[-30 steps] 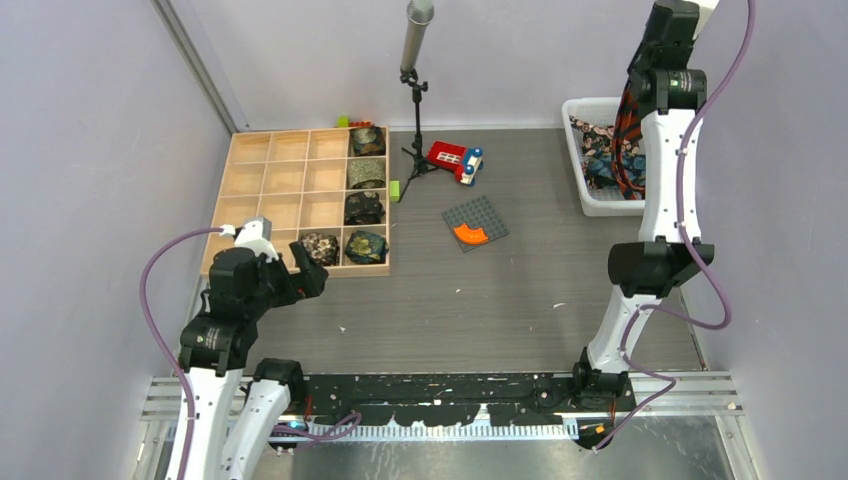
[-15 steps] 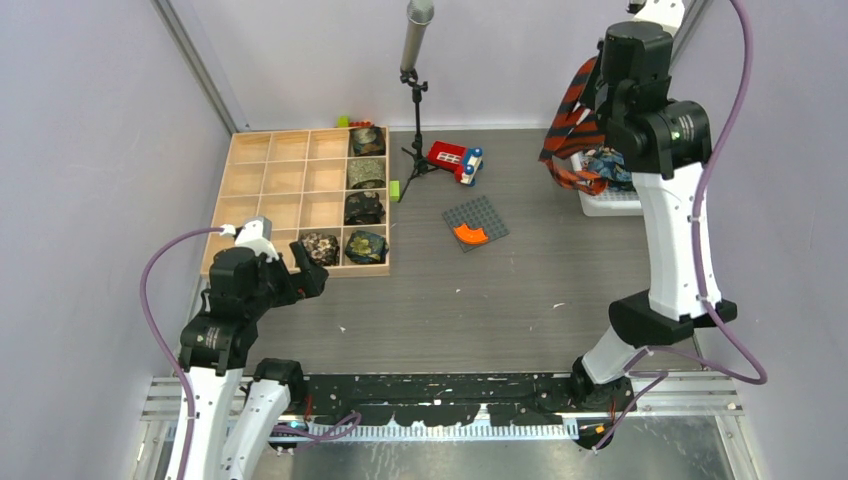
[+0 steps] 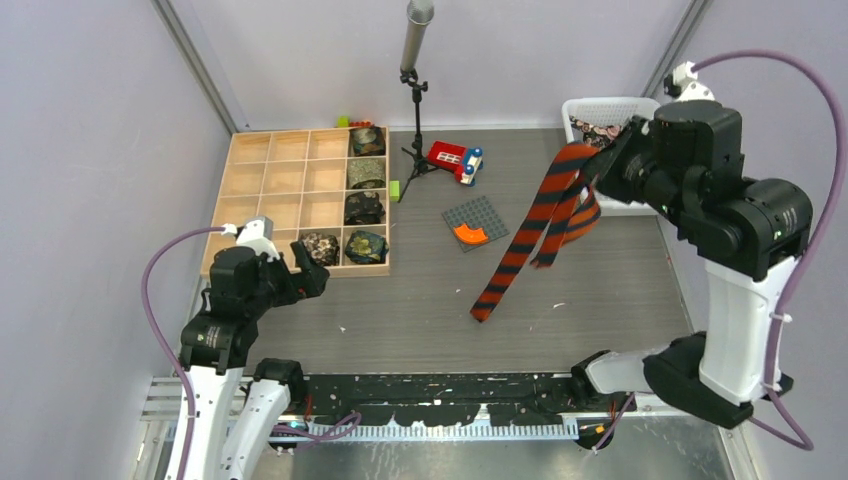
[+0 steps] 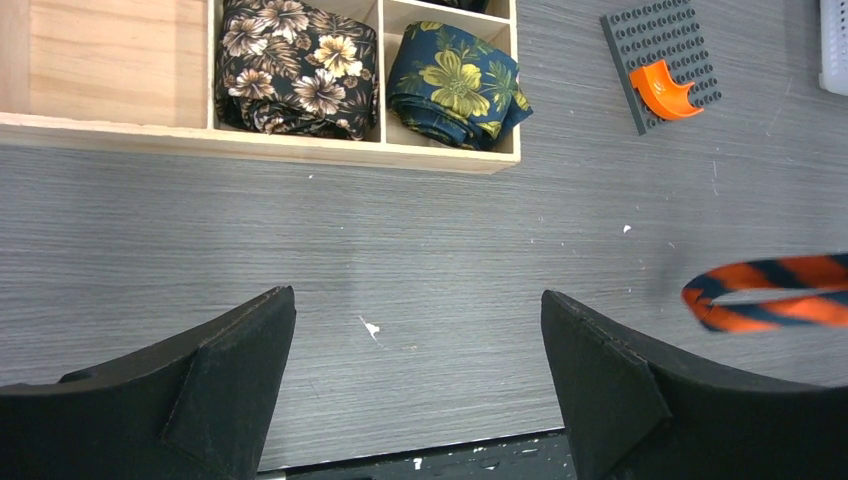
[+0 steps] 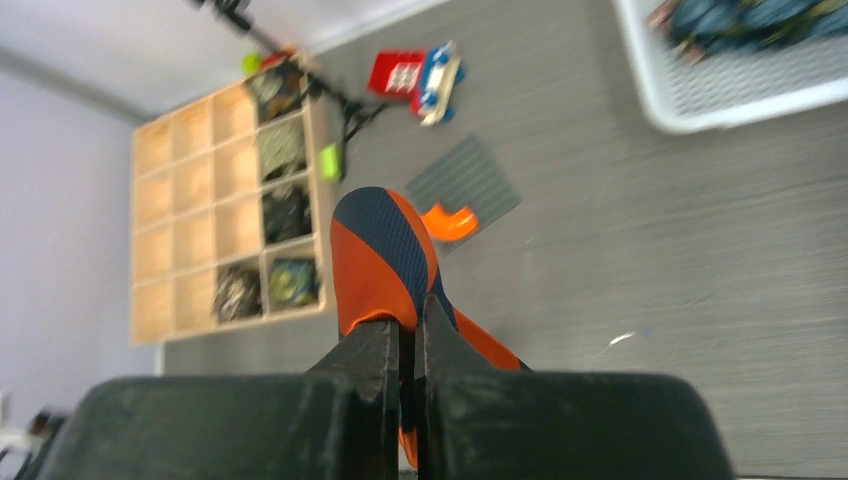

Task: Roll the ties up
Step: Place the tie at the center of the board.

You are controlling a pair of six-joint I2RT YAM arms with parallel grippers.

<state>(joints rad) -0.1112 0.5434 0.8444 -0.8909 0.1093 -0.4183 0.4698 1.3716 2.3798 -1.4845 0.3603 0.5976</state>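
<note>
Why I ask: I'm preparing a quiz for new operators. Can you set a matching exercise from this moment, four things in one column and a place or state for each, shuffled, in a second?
Things:
1. orange-and-black striped tie
2. left gripper
3. orange piece
4. blue floral rolled tie

Places or states:
A. lying on the grey studded plate
B. open above the table
C. hanging from the shut right gripper
D. in the near right corner compartment of the wooden tray

Pairs: 1-C, 2-B, 3-A, 4-D.
</note>
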